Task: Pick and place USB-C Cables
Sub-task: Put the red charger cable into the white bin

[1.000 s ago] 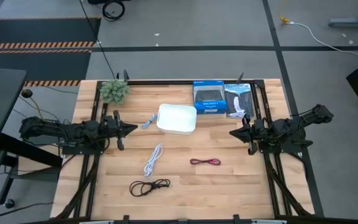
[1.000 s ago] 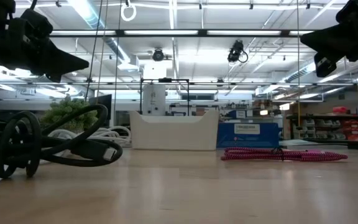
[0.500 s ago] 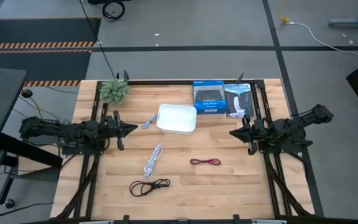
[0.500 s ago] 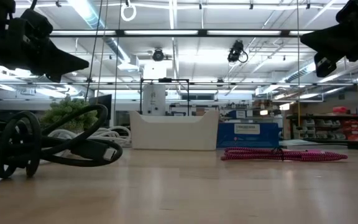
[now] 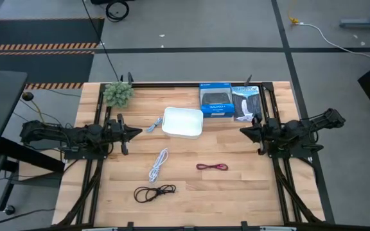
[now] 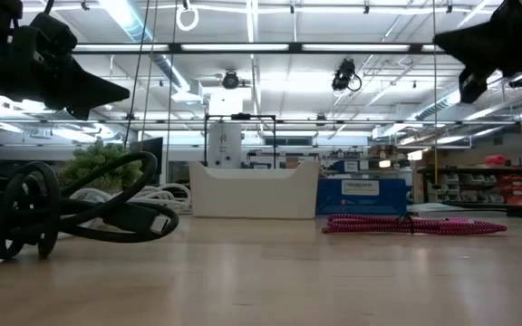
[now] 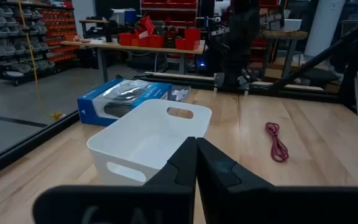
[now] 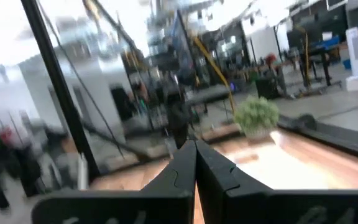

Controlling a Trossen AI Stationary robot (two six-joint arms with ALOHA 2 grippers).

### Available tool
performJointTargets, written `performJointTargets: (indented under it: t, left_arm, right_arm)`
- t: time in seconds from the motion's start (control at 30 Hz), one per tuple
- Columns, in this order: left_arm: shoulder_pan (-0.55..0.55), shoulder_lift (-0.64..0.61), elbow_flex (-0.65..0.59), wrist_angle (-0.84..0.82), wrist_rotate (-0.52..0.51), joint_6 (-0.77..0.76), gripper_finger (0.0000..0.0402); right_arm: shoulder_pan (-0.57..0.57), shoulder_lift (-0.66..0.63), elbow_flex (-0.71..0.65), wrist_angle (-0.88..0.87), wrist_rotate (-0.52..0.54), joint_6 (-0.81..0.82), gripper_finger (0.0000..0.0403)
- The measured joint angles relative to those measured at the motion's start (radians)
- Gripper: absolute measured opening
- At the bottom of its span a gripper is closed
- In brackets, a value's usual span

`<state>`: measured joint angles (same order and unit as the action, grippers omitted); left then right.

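Both claws hover clenched and empty: left claw (image 5: 137,133) at nine o'clock, right claw (image 5: 243,132) at three (cables lie between them).

Four cables (image 5: 158,165) lie spread before and beside the tray (image 5: 183,122), between the two arms.
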<state>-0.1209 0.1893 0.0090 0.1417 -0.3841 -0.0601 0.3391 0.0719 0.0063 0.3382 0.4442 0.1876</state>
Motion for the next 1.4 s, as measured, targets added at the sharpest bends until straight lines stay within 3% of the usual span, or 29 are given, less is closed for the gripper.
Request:
performJointTargets:
  t: [0.47,0.87,1.13,1.4]
  left_arm:
    - [0.0,0.0,0.0,0.002,0.0,0.0,0.0013]
    - [0.0,0.0,0.0,0.003,0.0,0.0,0.0014]
    - [0.0,0.0,0.0,0.003,0.0,0.0,0.0014]
    - [0.0,0.0,0.0,0.003,0.0,0.0,0.0013]
  right_arm:
    - [-0.001,0.0,0.0,0.534,0.0,0.227,0.0014]
    - [0.0,0.0,0.0,0.417,-0.046,0.338,0.0014]
    - [-0.002,0.0,0.0,0.206,0.234,0.317,0.0014]
    - [-0.002,0.0,0.0,0.29,0.381,0.4,0.0014]
